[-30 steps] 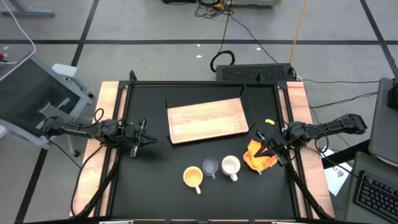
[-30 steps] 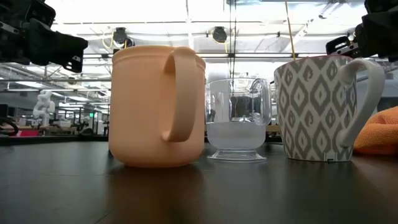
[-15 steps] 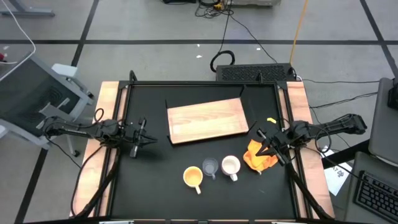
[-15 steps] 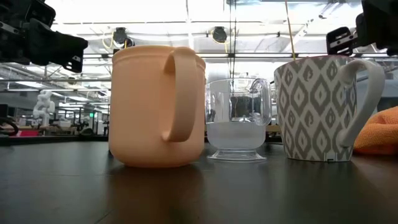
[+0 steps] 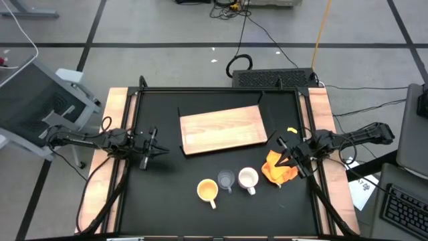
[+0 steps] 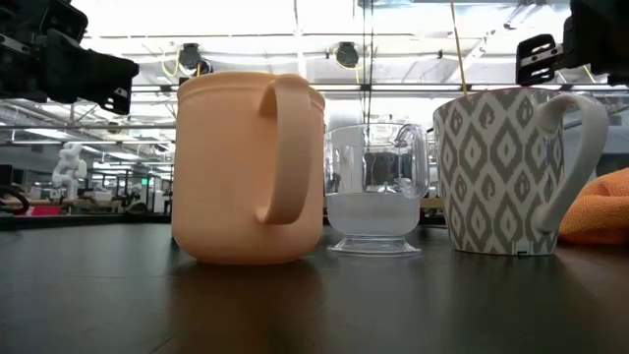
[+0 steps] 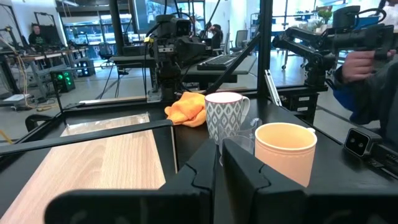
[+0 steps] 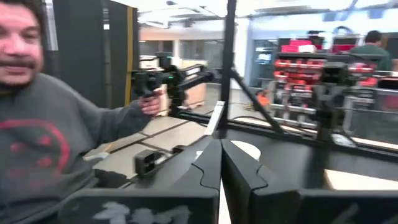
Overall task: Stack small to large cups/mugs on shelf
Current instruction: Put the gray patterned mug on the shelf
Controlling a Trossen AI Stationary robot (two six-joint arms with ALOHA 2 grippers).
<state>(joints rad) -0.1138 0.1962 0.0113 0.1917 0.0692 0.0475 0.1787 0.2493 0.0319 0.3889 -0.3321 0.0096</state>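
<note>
From above: three cups lined up in a row at the near side of the bench [image 5: 167, 194]. Yellow-orange mug [image 5: 207, 190], then glass cup [image 5: 226, 179] wedged in the middle, then white mug [image 5: 248, 178]. Wooden shelf [image 5: 223, 129] sitting bare further back, tilted a bit, nothing stacked on it yet, so probably still the very start. Orange cloth [image 5: 278, 168] bunched up just beside the white mug. Left claw [image 5: 155, 148] hanging over the left part of the bench, well apart from the cups, just waiting by the look of it. Right claw [image 5: 285, 156] over the cloth, clenched on nothing.

From bench level: the mugs looking big, the glass cup clearly the shortest, so probably meant to go inside one of them. All upright, handles to the right. Dark arm parts only in the top corners.

Left wrist: left claw fingers nearly pressed together, empty, pointed over the shelf edge toward the white mug [image 7: 225, 116] and yellow-orange mug [image 7: 285, 149].

Right wrist: right claw shut tight, gripping nothing, a person in a grey sweatshirt [image 8: 56, 149] off the bench holding a control arm.

Compared with a second ago: cups, shelf and cloth not budged, left arm the same, right arm's tip drifted up a touch in the bench-level shot.
</note>
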